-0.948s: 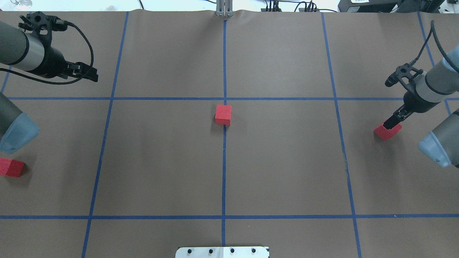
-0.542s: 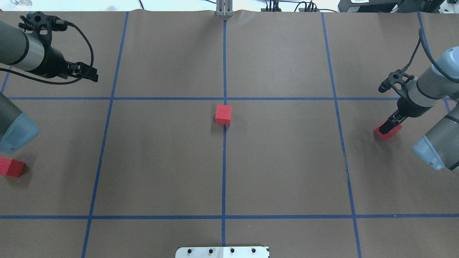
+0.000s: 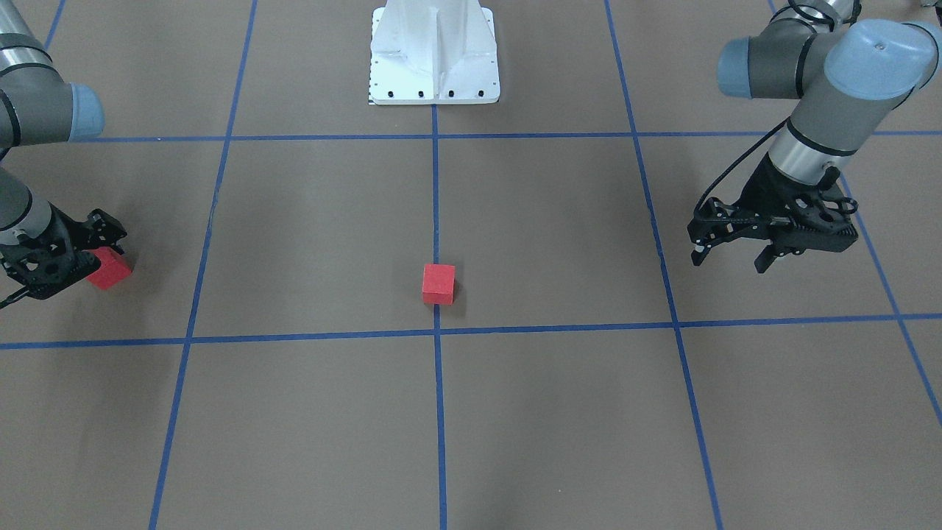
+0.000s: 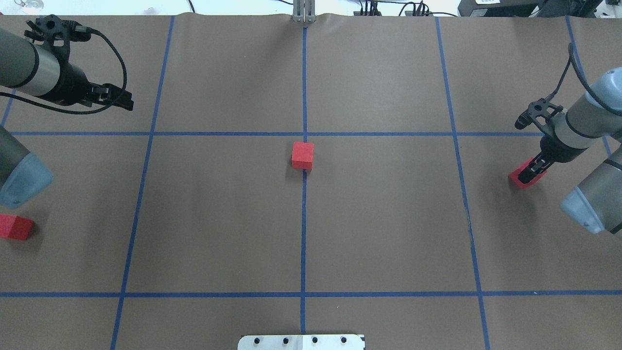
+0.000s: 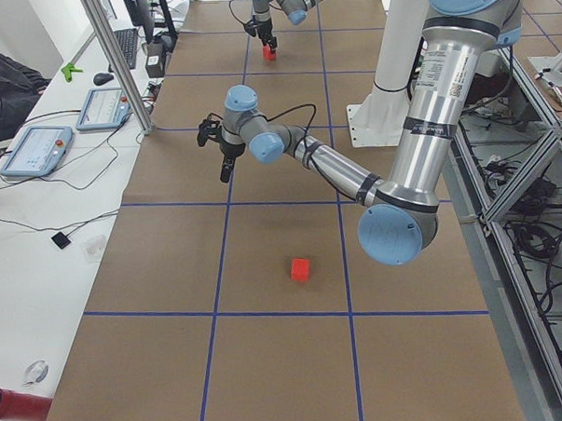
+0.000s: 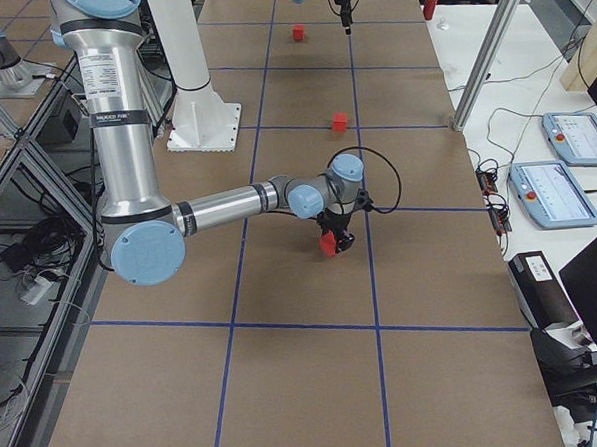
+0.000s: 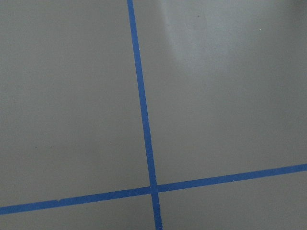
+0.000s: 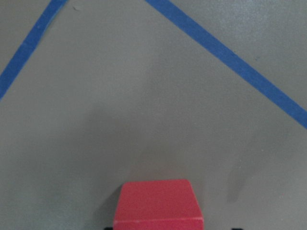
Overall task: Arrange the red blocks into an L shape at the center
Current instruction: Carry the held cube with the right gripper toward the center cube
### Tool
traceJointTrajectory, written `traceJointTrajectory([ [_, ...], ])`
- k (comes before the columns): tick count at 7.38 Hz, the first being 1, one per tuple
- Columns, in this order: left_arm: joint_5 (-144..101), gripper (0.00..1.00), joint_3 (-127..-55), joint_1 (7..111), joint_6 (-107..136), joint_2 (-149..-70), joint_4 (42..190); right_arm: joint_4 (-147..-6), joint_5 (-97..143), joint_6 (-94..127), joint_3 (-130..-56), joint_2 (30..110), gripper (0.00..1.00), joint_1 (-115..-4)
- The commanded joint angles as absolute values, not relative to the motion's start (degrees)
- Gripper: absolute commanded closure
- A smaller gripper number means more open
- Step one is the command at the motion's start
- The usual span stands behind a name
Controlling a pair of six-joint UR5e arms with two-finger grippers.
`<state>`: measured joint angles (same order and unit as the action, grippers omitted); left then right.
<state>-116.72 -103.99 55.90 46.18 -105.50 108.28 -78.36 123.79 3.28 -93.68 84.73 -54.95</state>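
Right gripper (image 4: 530,171): fingers closing on small matte red cube (image 4: 520,179), frame right. Left gripper (image 3: 732,254): fingers spread, holding nothing. Second small red cube (image 4: 302,155) just below centre tape crossing (image 4: 304,133).

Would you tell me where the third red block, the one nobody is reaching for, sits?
In the overhead view the untouched red block lies at the far left edge.

Red blocks (image 4: 302,155); blue-gridded brown floor (image 4: 388,218)
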Motion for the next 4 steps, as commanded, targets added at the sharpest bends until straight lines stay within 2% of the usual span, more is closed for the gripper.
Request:
traceJointTrajectory([
  [1,-116.89,0.00,-104.94,55.90,46.23,-105.12,108.28,-78.31,124.27,3.34,-95.35,84.64,1.00,-55.11],
  [2,-118.55,0.00,-105.20,55.99,46.23,-104.60,108.28,-79.53,126.45,4.04,-98.06,83.77,1.00,-55.02],
  [4,-118.74,0.00,-105.55,56.25,46.14,-103.63,108.28,-88.10,129.44,4.57,-99.75,74.50,1.00,-55.72],
])
